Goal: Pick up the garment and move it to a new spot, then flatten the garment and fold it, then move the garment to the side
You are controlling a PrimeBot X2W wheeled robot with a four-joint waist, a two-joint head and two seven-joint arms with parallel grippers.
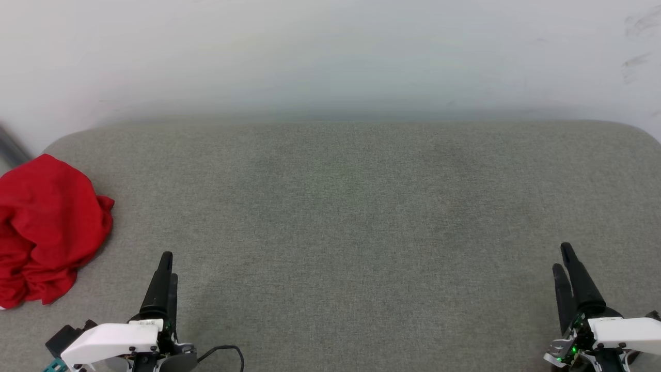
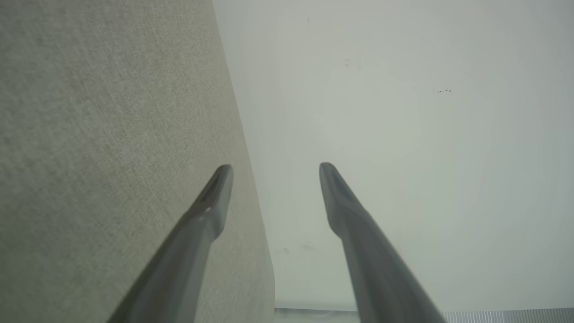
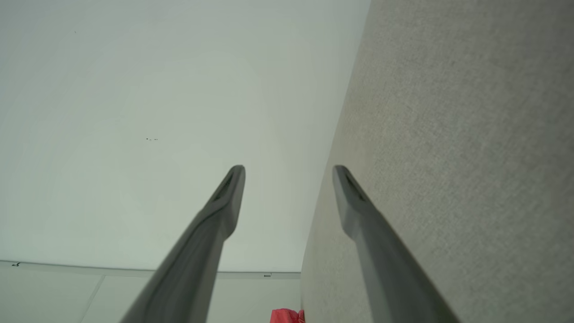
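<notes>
The garment (image 1: pixel 49 227) lies as a crumpled red heap at the left edge of the grey fabric surface (image 1: pixel 351 217); a small red bit of the garment (image 3: pixel 287 316) shows at the bottom of the right wrist view. My left gripper (image 1: pixel 168 266) stands at the lower left, a short way right of the heap and apart from it. In the left wrist view my left gripper (image 2: pixel 274 172) is open with nothing between its fingers. At the lower right, far from the cloth, my right gripper (image 1: pixel 563 258) is also open and empty; the right wrist view shows the right gripper (image 3: pixel 289 175) with its fingers spread.
A pale wall (image 1: pixel 330 57) runs behind the surface's far edge. The surface has rounded back corners. A dark cable (image 1: pixel 227 352) loops beside the left wrist.
</notes>
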